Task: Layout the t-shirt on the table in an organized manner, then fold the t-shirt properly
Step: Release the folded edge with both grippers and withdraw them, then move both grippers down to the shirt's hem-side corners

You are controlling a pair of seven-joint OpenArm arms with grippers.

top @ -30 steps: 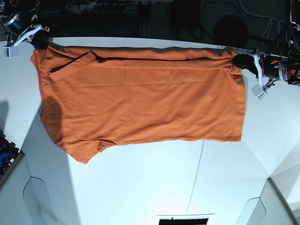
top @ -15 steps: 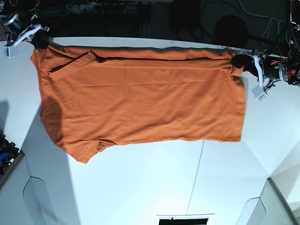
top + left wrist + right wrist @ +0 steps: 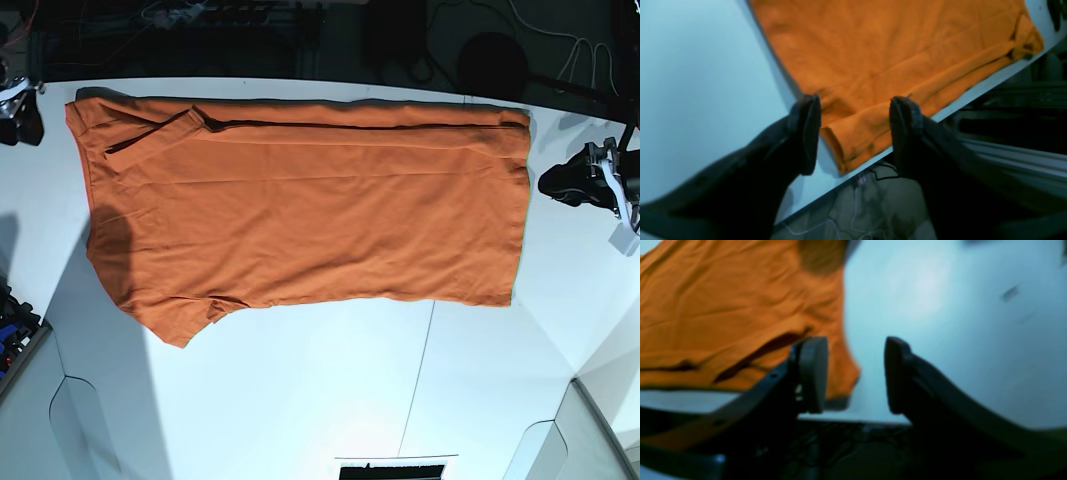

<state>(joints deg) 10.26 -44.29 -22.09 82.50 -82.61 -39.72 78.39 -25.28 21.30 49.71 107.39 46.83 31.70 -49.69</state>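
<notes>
Both arms have let go; t-shirt (image 3: 300, 200) lies apart from spread fingers (image 3: 806, 133)

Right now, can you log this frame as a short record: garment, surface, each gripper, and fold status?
garment: orange t-shirt, spread flat, far long edge doubled over along the table's far edge
surface: white table, thin dark seam line
left gripper: jaws open, apart from the shirt's corner, holding nothing
right gripper: jaws open, holding nothing, beside the shirt's other corner
fold status: first lengthwise fold only begun; one sleeve sticks out at the near corner
</notes>
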